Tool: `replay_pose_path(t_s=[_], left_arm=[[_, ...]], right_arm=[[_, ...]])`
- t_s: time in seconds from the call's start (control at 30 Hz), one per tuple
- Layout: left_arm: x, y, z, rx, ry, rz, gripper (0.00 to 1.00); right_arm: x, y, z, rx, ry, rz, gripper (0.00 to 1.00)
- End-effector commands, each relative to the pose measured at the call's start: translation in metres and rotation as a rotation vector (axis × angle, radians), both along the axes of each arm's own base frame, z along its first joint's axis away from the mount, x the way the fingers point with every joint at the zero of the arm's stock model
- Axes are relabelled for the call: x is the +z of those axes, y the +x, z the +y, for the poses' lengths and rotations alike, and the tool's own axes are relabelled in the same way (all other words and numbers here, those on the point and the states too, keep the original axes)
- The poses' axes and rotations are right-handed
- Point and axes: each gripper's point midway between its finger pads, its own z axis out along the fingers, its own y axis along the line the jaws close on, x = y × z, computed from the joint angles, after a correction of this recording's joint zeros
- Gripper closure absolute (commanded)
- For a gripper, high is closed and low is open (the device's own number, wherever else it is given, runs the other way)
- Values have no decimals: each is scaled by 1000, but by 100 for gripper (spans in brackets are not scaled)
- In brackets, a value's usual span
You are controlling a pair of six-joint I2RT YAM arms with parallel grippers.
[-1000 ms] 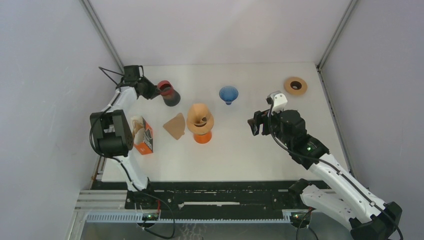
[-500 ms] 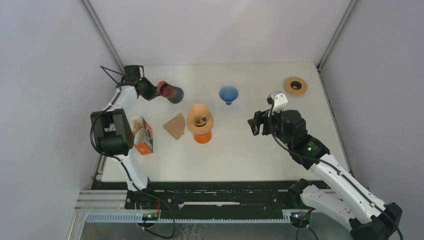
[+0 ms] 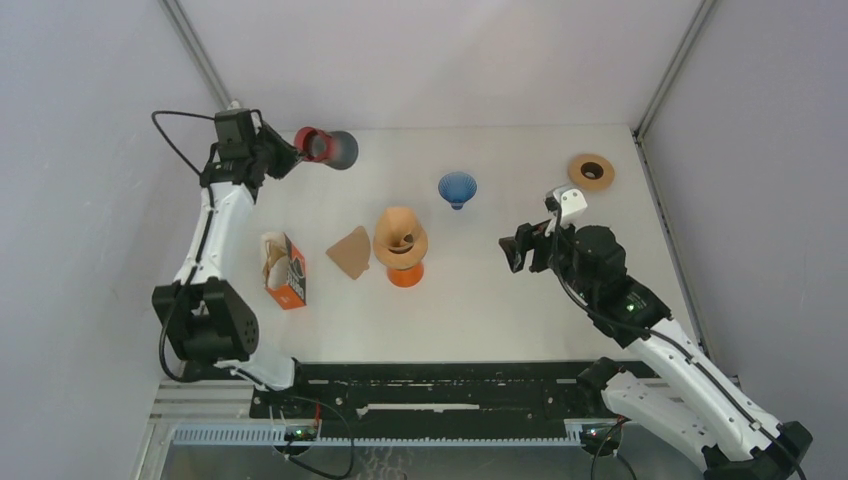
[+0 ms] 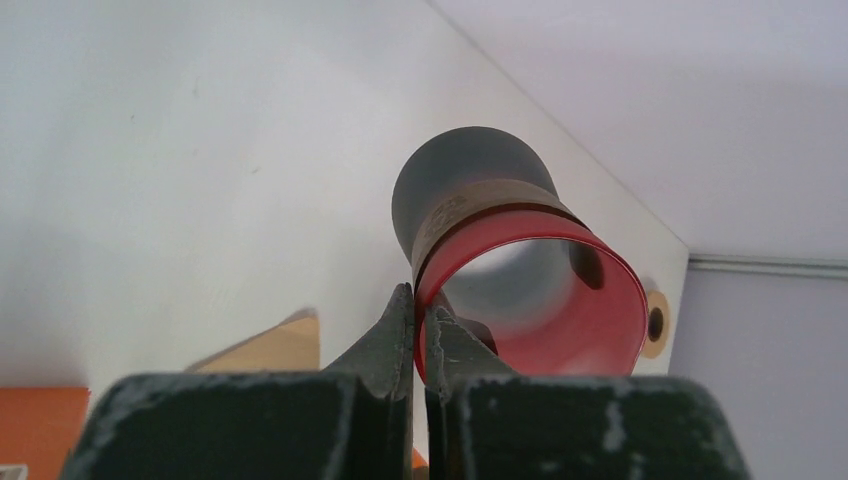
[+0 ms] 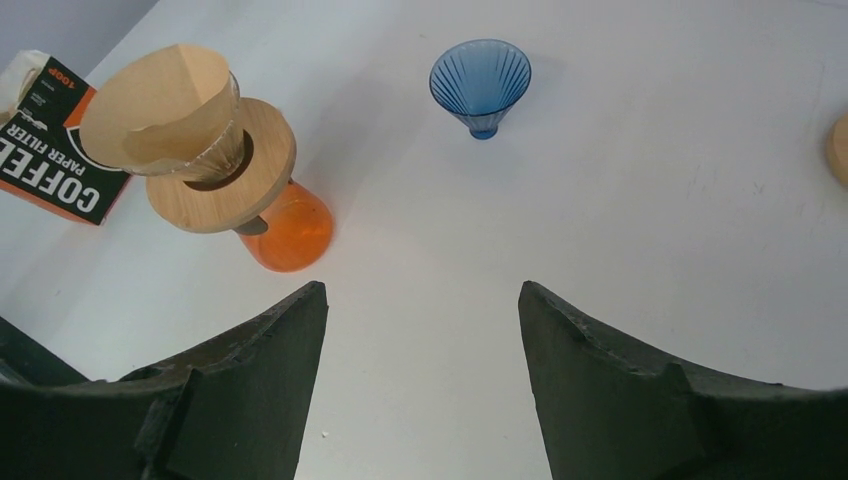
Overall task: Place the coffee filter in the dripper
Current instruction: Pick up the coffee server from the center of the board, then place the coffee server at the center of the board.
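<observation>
My left gripper (image 3: pixel 293 150) is shut on the rim of a red cup with a grey base (image 3: pixel 328 148) and holds it tilted, above the table's far left. In the left wrist view my fingers (image 4: pixel 418 300) pinch the red rim (image 4: pixel 530 290). A loose brown paper filter (image 3: pixel 350 252) lies flat on the table; it also shows in the left wrist view (image 4: pixel 270 345). Another filter sits in a glass dripper on a wooden collar over an orange base (image 3: pixel 401 242), also in the right wrist view (image 5: pixel 190 120). My right gripper (image 3: pixel 512 250) is open and empty; its fingers (image 5: pixel 420 295) frame bare table.
An orange coffee-filter box (image 3: pixel 285 270) stands at the left. A blue ribbed dripper (image 3: pixel 457 187) stands at the middle back, also in the right wrist view (image 5: pixel 481 82). A wooden ring (image 3: pixel 591 171) lies at the back right. Walls close in the back and sides.
My left arm has lifted the red cup off the table, swung it back and left, and tilted it. My right arm has shifted slightly right.
</observation>
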Motion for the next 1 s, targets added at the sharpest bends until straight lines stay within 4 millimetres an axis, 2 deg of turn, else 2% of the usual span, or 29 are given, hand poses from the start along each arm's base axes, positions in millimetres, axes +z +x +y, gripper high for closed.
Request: replay_pose_path(t_s=[0.0,0.27,0.43,0.53,0.7,0.97], left_arm=[[64,-22,-27,-79,40,-168,100],[112,-73,-75,-200,130,-277,100],[131,-104,-110,-292,186,-319,100],[131,-120,-134,-361,208,-325,99],[118,-145,-183,-501,246,-301,99],[99,-170,-243,-652,369,-262,99]], right_arm=[[12,-4,-4,-14,43,-24,21],[17,-14,-11,-28,63,-31,21],[21,-18,-16,-43,80,-38,21],[23,-19,-20,-57,84,-42,21],[23,-21,-26,-85,87,-43,22],[23,-20,-34,-132,105,-64,22]])
